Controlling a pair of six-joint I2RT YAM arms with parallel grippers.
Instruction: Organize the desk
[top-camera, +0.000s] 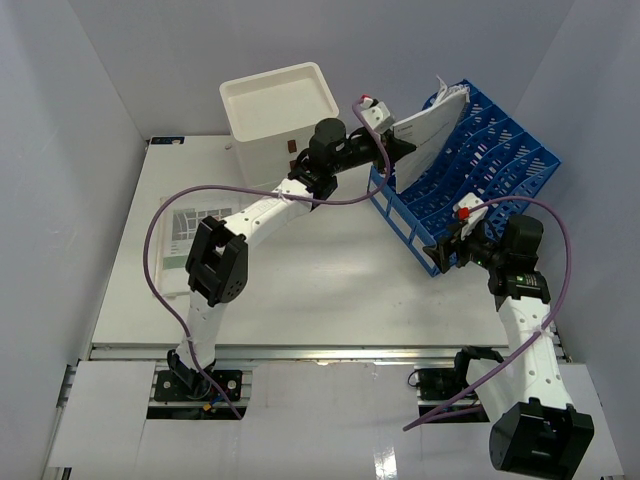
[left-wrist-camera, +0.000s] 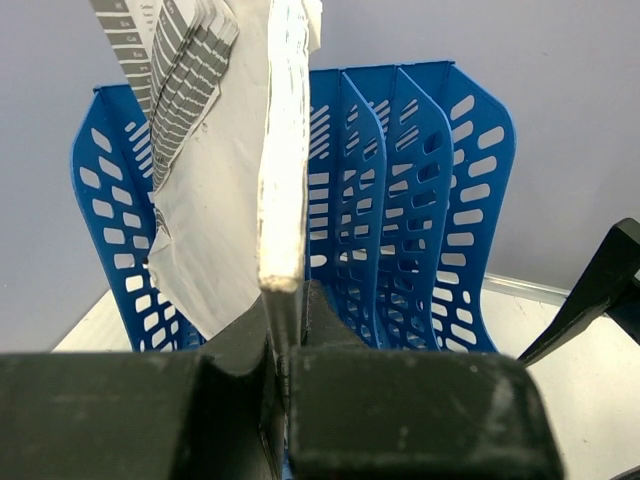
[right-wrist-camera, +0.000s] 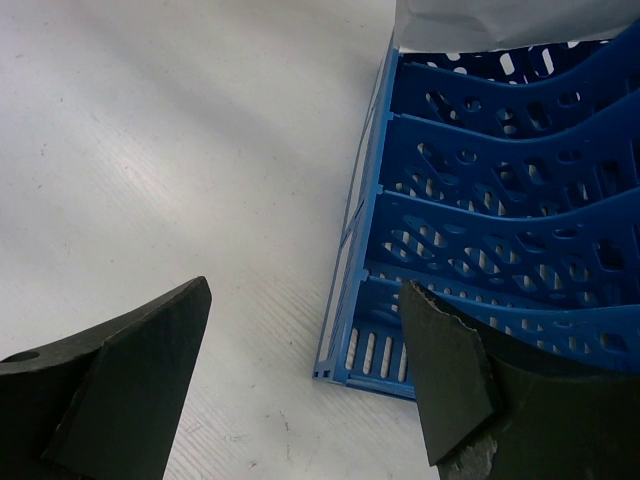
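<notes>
The left gripper (left-wrist-camera: 288, 300) is clamped tight on the edge of a paper stack (left-wrist-camera: 282, 170), which stands at the far end of the blue file rack (top-camera: 480, 180) on the desk (top-camera: 300, 280). The stack should go in parallel to the dividers, since a sagging corner could catch one. The right gripper (right-wrist-camera: 305, 335) sits at the rack's near corner, jaws wide and empty. Open tabletop lies to the left, and the white box (top-camera: 275, 110) crowds the far side.

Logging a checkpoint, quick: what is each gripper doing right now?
Left gripper: closed on the paper stack.
Right gripper: open, gripping nothing, by the blue file rack.
</notes>
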